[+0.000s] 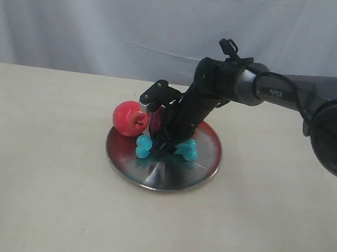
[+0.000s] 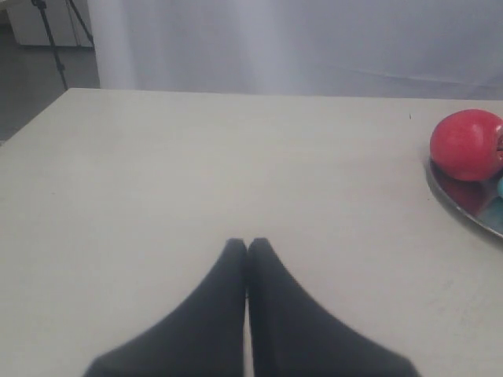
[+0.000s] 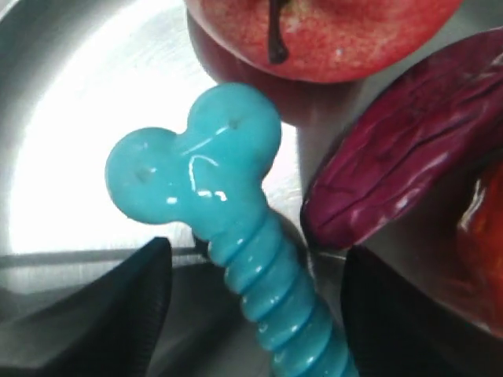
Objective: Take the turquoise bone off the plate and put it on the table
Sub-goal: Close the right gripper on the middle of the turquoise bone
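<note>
The turquoise bone (image 1: 144, 147) (image 3: 236, 228) lies on the round silver plate (image 1: 152, 175) (image 3: 71, 102), which rests on the beige table (image 1: 41, 168) (image 2: 196, 173). My right gripper (image 1: 162, 144) (image 3: 255, 275) is down on the plate, open, with its two black fingers (image 3: 126, 306) on either side of the bone's ribbed middle and gaps on both sides. One knobbed end shows ahead of the fingers. My left gripper (image 2: 247, 245) is shut and empty, over bare table to the left of the plate (image 2: 464, 206).
A red apple (image 1: 129, 118) (image 2: 468, 144) (image 3: 314, 31) sits at the plate's back left rim. A dark maroon wrinkled object (image 1: 156, 120) (image 3: 401, 149) lies on the plate close beside the bone and the right fingers. A white curtain (image 1: 136, 23) hangs behind the table.
</note>
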`<action>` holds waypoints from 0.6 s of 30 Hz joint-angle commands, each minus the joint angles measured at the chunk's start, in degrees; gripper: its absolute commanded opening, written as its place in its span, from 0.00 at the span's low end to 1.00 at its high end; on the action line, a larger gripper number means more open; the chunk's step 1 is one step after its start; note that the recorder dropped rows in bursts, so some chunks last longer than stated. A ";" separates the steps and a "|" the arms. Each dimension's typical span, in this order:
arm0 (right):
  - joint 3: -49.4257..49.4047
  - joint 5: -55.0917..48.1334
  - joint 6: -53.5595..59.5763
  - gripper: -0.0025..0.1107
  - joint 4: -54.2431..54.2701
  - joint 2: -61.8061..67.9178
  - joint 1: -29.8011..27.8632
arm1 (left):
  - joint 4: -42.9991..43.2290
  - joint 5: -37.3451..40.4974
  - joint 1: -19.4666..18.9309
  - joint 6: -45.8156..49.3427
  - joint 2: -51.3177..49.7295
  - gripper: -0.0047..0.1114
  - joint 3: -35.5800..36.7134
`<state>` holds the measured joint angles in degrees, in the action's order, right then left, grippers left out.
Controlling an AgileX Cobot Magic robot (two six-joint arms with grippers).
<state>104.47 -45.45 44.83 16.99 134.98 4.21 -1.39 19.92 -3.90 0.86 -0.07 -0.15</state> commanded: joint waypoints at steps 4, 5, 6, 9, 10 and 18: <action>0.35 -0.35 0.78 0.31 -0.44 0.49 -0.04 | -0.08 -0.31 0.44 -0.24 0.07 0.04 0.15; 0.35 -0.76 0.80 0.23 -0.44 0.49 -0.04 | -0.08 -0.31 0.44 -0.24 0.07 0.04 0.15; 0.35 -1.06 0.80 0.17 -0.44 0.49 -0.04 | -0.08 -0.31 0.44 -0.24 0.07 0.04 0.15; 0.35 -1.88 0.80 0.02 -0.44 0.49 -0.04 | -0.08 -0.31 0.44 -0.24 0.07 0.04 0.15; 0.35 -2.03 0.37 0.02 -0.44 0.49 -0.04 | -0.08 -0.31 0.44 -0.24 0.07 0.04 0.15; 0.35 -4.56 -4.64 0.02 -0.21 -5.72 0.85 | -0.08 -0.31 0.44 -0.24 0.07 0.04 0.15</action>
<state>104.54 -48.90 42.25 16.62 133.36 4.60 -1.39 19.92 -3.90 0.86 -0.07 -0.15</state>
